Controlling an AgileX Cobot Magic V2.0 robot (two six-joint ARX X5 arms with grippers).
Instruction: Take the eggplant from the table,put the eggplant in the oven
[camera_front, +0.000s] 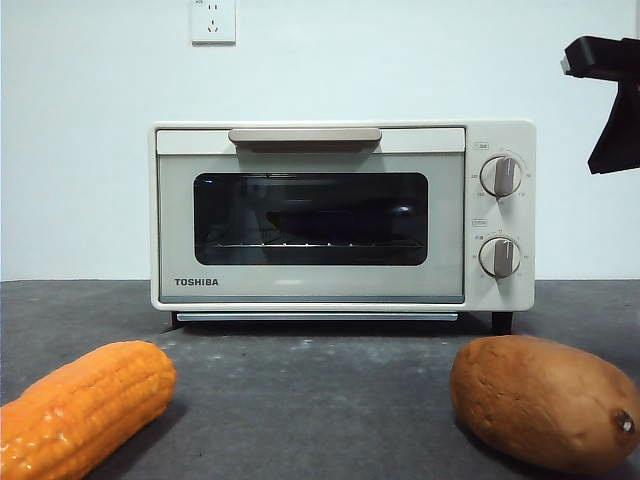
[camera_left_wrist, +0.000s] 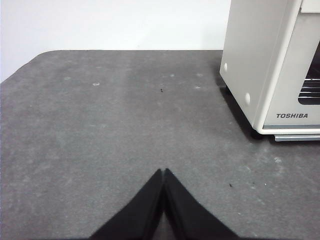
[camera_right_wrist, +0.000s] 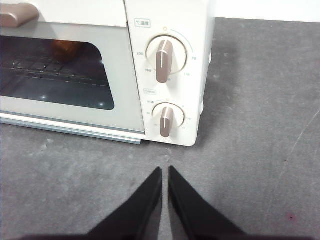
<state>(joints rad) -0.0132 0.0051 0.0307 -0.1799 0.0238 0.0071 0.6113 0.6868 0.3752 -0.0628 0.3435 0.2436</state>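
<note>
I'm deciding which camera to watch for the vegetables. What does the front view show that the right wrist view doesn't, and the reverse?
Only the front view shows the orange corn cob and the brown sweet potato lying on the table, plus a wall socket. Only the right wrist view shows that the right gripper is shut, over bare table near the knob side of the oven. Both show the closed oven door, its beige handle and the two knobs. The eggplant is dimly visible inside the oven in the front view.
</note>
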